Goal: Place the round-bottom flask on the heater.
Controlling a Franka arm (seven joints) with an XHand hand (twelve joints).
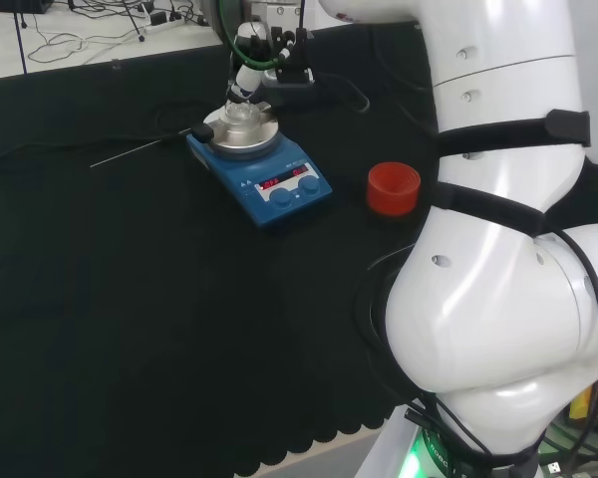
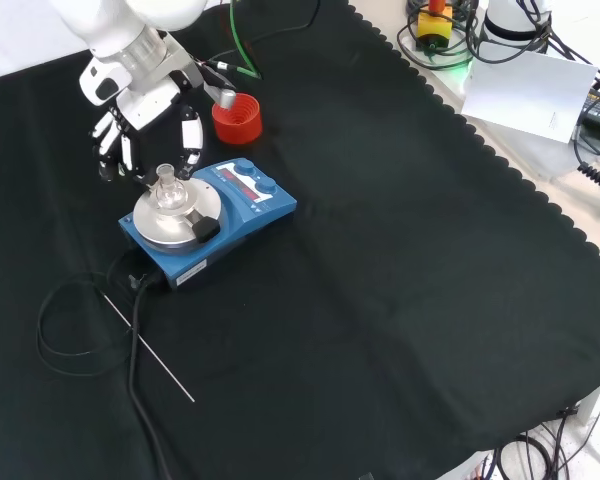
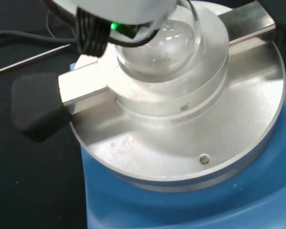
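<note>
Glass flask (image 2: 168, 193) sits seated in the heater's (image 2: 242, 205) metal block. Hand (image 2: 145, 130) hovers just behind, fingers relaxed, apart. Risk: a withdrawing finger catching the neck, tipping it.

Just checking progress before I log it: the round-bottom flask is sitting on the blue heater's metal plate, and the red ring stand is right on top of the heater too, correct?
Not quite. The round-bottom flask does sit on the blue heater, on its metal plate, but the red ring stand is not on the heater. The front view shows it apart on the black cloth, beyond the heater near the hand.
</note>
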